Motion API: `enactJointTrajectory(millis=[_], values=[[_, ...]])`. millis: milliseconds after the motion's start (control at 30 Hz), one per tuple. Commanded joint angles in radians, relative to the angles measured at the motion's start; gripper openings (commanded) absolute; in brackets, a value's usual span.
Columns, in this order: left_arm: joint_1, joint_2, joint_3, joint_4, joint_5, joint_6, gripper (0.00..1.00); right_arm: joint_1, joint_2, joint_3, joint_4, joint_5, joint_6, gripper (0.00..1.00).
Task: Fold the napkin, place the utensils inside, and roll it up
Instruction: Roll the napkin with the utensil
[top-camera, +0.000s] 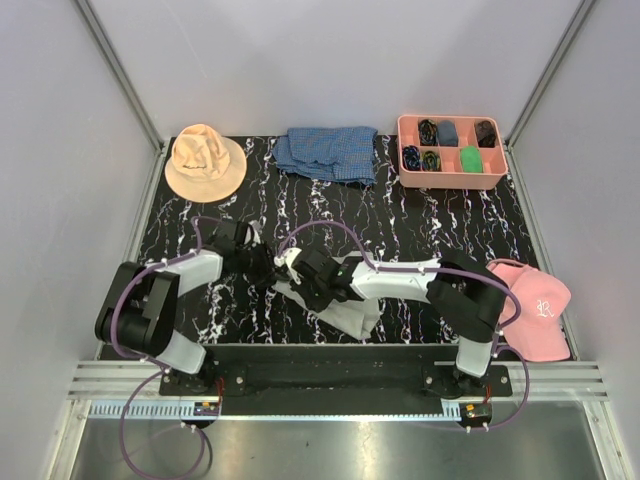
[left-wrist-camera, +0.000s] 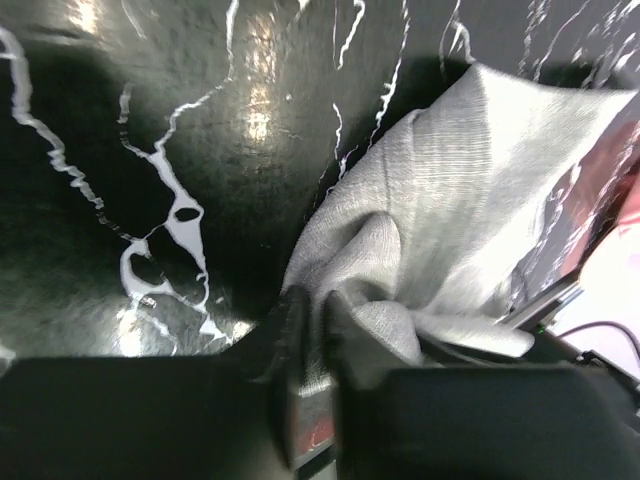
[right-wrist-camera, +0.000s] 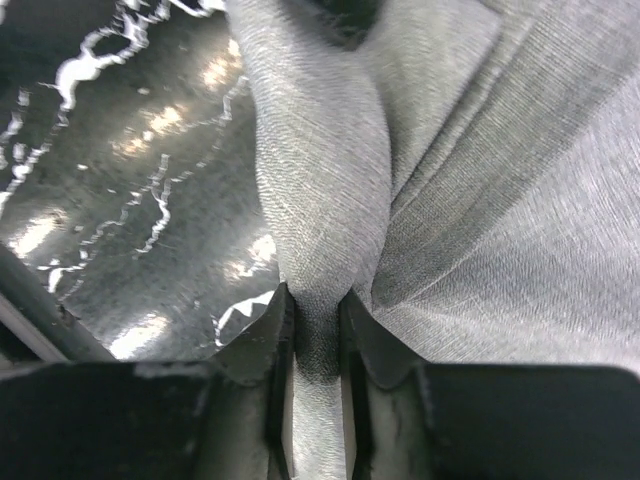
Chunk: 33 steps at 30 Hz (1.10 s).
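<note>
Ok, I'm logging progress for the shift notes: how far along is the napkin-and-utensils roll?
Done: nothing finished; the napkin lies bunched near the table's near edge, with no neat fold showing. In hand: the left claw and the right claw each pinch a ridge of its cloth. Left: a flat fold, placing the utensils, which show in no view, and rolling.
</note>
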Motion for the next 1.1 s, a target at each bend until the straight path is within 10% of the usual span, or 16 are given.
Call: enactJointTrajectory(millis=[0,100,300,1067], values=[[0.054,-0.113,0.023,-0.055,0.005,0.023,0.44,0.009,0.059,-0.056,0.02,-0.158,-0.014,0.15],[0.095,-0.203,0.014,-0.121,-0.055,0.044,0.66,0.0,0.021,-0.073,0.075,-0.308,-0.046,0.14],[0.123,-0.361,-0.052,-0.175,-0.136,0.057,0.74,-0.08,0.034,-0.064,0.164,-0.635,-0.042,0.14],[0.124,-0.42,-0.221,0.023,0.039,0.066,0.59,-0.318,0.326,0.099,0.178,-1.146,0.105,0.04]])
